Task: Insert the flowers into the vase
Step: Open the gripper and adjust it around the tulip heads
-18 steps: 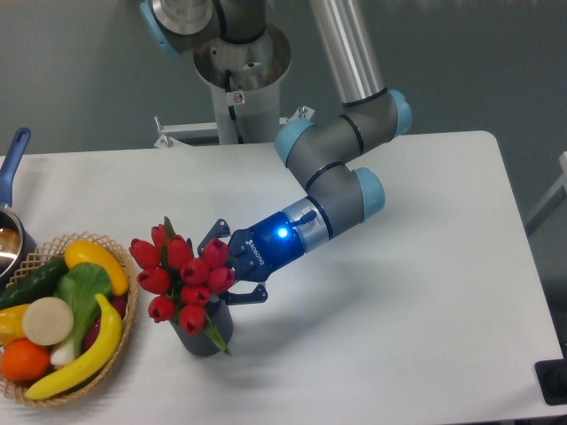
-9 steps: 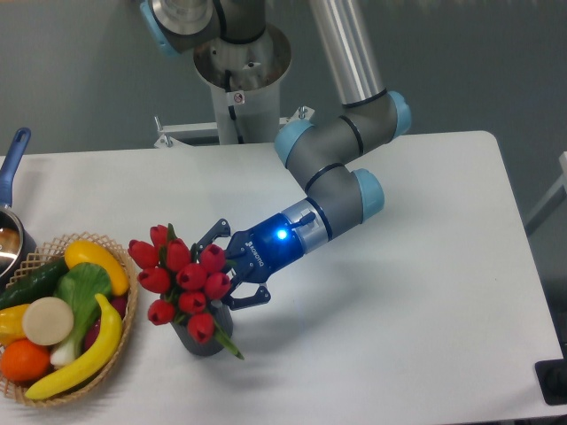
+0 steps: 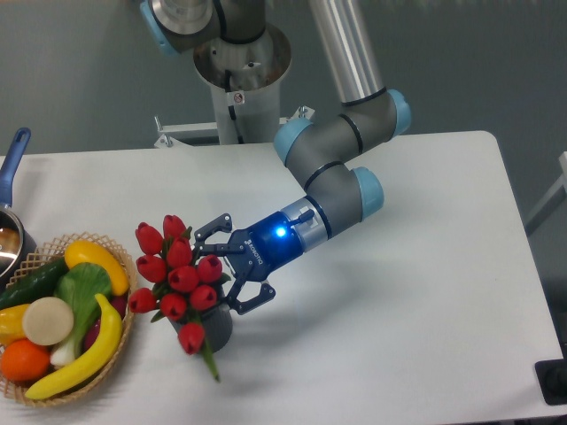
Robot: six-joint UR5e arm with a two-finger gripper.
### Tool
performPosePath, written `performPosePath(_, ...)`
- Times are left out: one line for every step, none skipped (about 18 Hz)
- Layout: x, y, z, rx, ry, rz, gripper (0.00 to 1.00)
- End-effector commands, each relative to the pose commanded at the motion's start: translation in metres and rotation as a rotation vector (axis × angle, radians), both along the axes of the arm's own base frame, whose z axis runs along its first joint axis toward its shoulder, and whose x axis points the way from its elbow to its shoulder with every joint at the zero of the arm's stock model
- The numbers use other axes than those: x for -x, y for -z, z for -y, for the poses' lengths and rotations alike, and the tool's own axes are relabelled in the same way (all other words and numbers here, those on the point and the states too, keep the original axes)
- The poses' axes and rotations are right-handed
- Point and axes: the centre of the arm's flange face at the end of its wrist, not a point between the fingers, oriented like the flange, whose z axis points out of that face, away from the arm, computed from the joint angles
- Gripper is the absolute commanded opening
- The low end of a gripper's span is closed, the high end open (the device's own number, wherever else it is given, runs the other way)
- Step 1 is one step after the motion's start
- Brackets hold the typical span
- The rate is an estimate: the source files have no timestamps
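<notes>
flowers (image 3: 174, 276) lower in one vase (image 3: 215, 329), claw (image 3: 223, 272) wider

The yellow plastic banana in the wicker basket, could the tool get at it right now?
Probably not directly: the red tulip bunch in the dark grey vase stands between the tool and the yellow plastic banana.

White table (image 3: 425, 266) with rounded corners, dark grey vase (image 3: 215, 330) near its front edge, wicker basket (image 3: 124, 328) at front left corner, blue-handled pan (image 3: 11, 190) at left edge
</notes>
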Motion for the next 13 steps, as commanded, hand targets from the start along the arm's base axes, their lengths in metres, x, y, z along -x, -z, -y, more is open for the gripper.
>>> performPosePath(-0.0001,-0.0006,0.0001,0.002,0.0,-0.003,0.97)
performPosePath(0.0002,-0.0004,-0.0001,0.007,0.0,-0.009,0.97)
performPosePath(0.0004,0.0009,-0.0002,0.012,0.0,-0.012,0.97)
performPosePath(0.0004,0.0009,-0.0002,0.012,0.0,-0.012,0.97)
performPosePath(0.0004,0.0009,-0.0002,0.012,0.0,-0.012,0.97)
performPosePath(0.0004,0.0009,-0.0002,0.012,0.0,-0.012,0.98)
performPosePath(0.0007,0.0005,-0.0004,0.012,0.0,-0.015,0.98)
performPosePath(0.0019,0.0002,-0.0001,0.008,-0.001,-0.026,0.98)
performPosePath(0.0027,0.0012,0.0004,0.005,-0.002,-0.047,0.98)
performPosePath(0.0027,0.0024,0.0005,0.006,-0.001,-0.065,0.99)
performPosePath(0.0035,0.0027,0.001,0.005,-0.002,-0.075,0.99)
performPosePath(0.0051,0.0028,0.0021,0.005,-0.005,-0.077,0.99)
performPosePath(0.0062,-0.0012,0.0014,0.006,-0.005,-0.093,0.99)
